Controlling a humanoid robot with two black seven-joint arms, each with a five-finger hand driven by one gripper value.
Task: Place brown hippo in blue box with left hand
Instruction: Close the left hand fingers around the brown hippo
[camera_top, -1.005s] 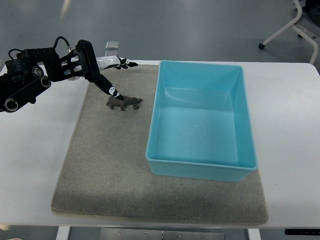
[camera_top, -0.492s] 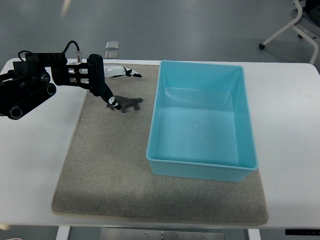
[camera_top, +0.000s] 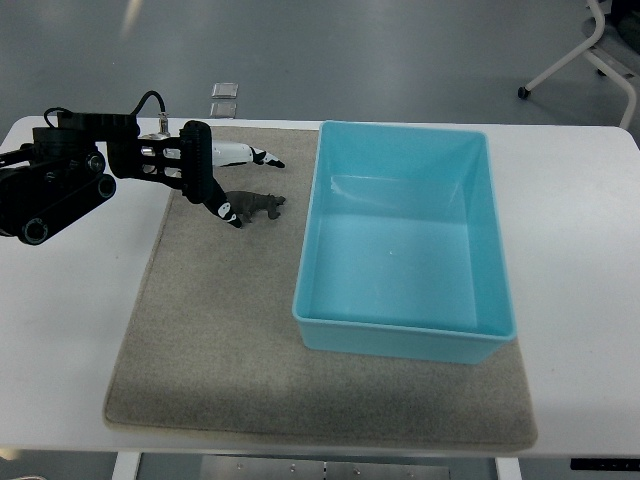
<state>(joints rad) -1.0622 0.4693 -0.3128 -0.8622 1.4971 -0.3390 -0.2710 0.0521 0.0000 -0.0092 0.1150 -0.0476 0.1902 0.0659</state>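
The brown hippo (camera_top: 260, 205) stands on the grey mat (camera_top: 220, 330), just left of the blue box (camera_top: 405, 312). My left hand (camera_top: 248, 186) reaches in from the left with its fingers spread. One white finger (camera_top: 245, 155) points right above the hippo. A black fingertip (camera_top: 226, 209) touches the hippo's rear end. The hand holds nothing, and the hippo rests on the mat. The blue box is an empty open tub on the mat's right half.
The mat lies on a white table (camera_top: 80, 300). A chair base (camera_top: 590, 55) stands on the floor at the top right. Two small clear items (camera_top: 225, 92) lie on the floor beyond the table's far edge.
My left arm has swung right and its fingers have come down against the hippo's rear. The hippo has stayed in place.
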